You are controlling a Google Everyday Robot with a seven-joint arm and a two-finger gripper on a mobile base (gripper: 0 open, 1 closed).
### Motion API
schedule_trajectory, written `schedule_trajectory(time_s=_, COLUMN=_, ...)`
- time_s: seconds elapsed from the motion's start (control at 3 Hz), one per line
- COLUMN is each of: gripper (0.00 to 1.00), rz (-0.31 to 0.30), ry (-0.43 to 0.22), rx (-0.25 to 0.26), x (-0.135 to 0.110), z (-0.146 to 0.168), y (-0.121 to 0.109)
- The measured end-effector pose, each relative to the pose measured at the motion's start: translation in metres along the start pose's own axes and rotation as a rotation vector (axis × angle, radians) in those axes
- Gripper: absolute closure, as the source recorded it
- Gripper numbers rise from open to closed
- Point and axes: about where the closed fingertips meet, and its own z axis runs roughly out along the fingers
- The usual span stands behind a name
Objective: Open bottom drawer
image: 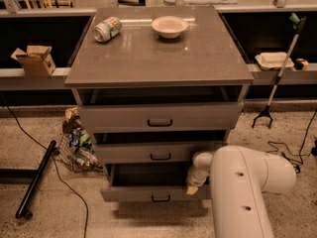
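White arm [250, 182] bent low beside the cabinet [158, 58], gripper [192, 188] sat at the right end of the open bottom drawer [143, 195], seemingly touching its front, grip state impossible to tell

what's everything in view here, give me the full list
cabinet: 1, grey, centre
top drawer: 1, grey, highest
middle drawer: 1, grey, below it
bottom drawer: 1, grey, lowest, pulled out with its dark inside showing
can: 1, silver, lying on cabinet top, back left
bowl: 1, pale, on cabinet top, back centre
box: 1, brown, left ledge
tray: 1, white, right ledge
grabber: 1, black and white, leaning at right
bag of litter: 1, mixed colours, floor left of cabinet
pole: 1, black, floor far left
cables: several, black, floor
arm: 1, white, bottom right
gripper: 1, white, at bottom drawer's right end
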Motion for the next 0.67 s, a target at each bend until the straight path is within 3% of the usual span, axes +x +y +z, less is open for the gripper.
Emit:
schedule_trajectory(time_s=0.33, gripper=0.87, rz=0.001, ry=0.001, rx=-0.002, x=0.0000, z=0.0007, y=0.0025)
schedule_trajectory(time_s=0.67, gripper=0.63, rz=0.001, ry=0.001, rx=-0.002, x=0.0000, z=0.0007, y=0.0025)
